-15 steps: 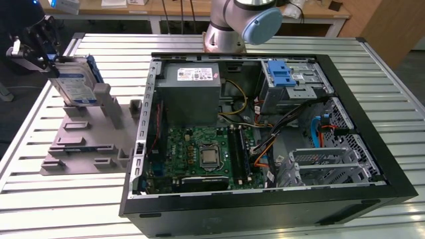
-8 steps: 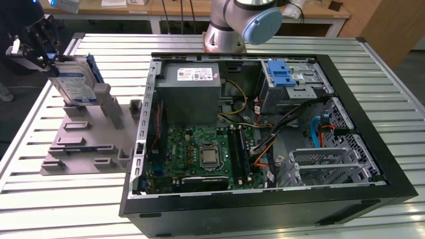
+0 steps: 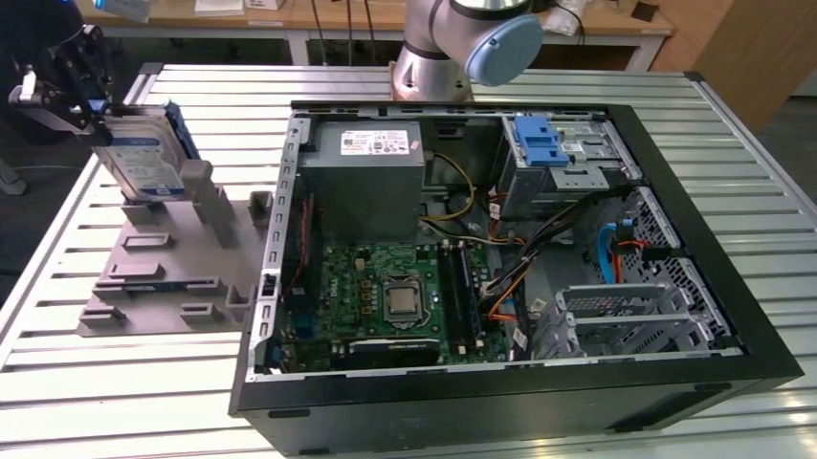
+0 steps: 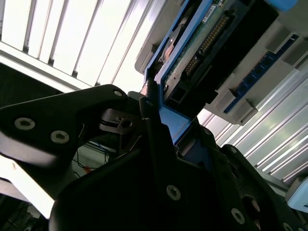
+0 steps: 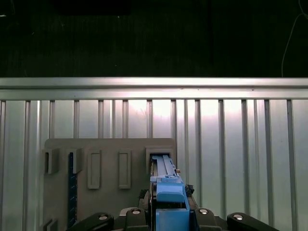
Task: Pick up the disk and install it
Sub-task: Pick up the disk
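Your gripper (image 3: 92,107) is holding the disk (image 3: 143,158) by its blue bracket, with the jaws pressing in on it from both sides. The disk is standing on edge at the grey fixture (image 3: 160,258) on the slatted surface (image 3: 128,402), to the exterior view's left of the open computer case (image 3: 511,239).

The disk (image 3: 141,159) is silver metal framed in blue plastic, the fixture (image 3: 160,279) matt grey plastic, the table (image 3: 115,394) ribbed metal.
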Controlling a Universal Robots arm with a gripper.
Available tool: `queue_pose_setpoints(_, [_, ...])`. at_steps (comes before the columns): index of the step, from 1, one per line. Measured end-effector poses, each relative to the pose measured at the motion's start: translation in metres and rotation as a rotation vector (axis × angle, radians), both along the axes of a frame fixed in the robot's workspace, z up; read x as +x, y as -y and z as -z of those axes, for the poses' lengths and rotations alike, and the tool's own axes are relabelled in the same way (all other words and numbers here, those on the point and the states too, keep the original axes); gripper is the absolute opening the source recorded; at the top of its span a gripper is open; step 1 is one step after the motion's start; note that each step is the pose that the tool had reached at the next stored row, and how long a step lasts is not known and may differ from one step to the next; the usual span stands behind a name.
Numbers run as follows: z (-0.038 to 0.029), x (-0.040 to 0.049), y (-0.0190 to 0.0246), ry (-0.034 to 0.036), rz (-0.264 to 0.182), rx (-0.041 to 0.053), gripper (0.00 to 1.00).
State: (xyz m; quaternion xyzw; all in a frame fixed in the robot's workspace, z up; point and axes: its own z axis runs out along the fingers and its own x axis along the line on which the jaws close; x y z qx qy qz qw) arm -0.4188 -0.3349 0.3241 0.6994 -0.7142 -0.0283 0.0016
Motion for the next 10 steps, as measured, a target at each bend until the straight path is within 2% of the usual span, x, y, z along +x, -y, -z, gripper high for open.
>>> queue_pose_setpoints(10, [-0.0034,0.0000,0.0000,0.0001,0.000,0.0001,0.36])
